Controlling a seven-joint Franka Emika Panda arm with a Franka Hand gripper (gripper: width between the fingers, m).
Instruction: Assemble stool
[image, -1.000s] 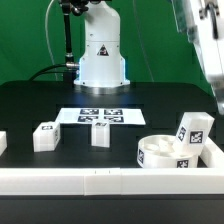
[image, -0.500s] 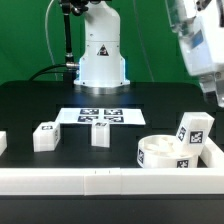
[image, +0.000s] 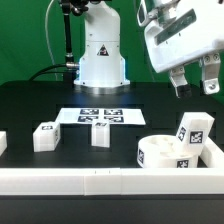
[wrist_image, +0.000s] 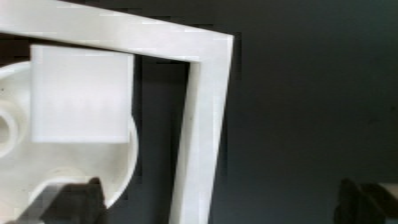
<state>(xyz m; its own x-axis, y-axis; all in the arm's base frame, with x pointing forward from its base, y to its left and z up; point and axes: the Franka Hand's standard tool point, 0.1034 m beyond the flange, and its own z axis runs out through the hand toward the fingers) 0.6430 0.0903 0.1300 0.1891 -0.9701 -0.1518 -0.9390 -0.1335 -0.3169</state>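
Observation:
The round white seat disc (image: 163, 152) lies in the front corner on the exterior view's right, inside the rail. One tagged white leg (image: 194, 130) leans on its right side. Two more legs (image: 46, 136) (image: 100, 133) stand on the black table, and a further white part (image: 2, 142) shows at the left edge. My gripper (image: 194, 84) hangs high above the disc and leaning leg, open and empty. In the wrist view the seat disc (wrist_image: 63, 175) and the leg (wrist_image: 86, 95) lie to one side of my open gripper (wrist_image: 222, 205).
The long white border rail (image: 100, 181) runs along the table's front and turns a corner by the disc; that corner shows in the wrist view (wrist_image: 205, 110). The marker board (image: 100, 116) lies flat mid-table. The robot base (image: 102, 55) stands behind it.
My gripper has swung from the exterior view's right edge toward the left and come fully into view, fingers apart. The stool parts have not moved.

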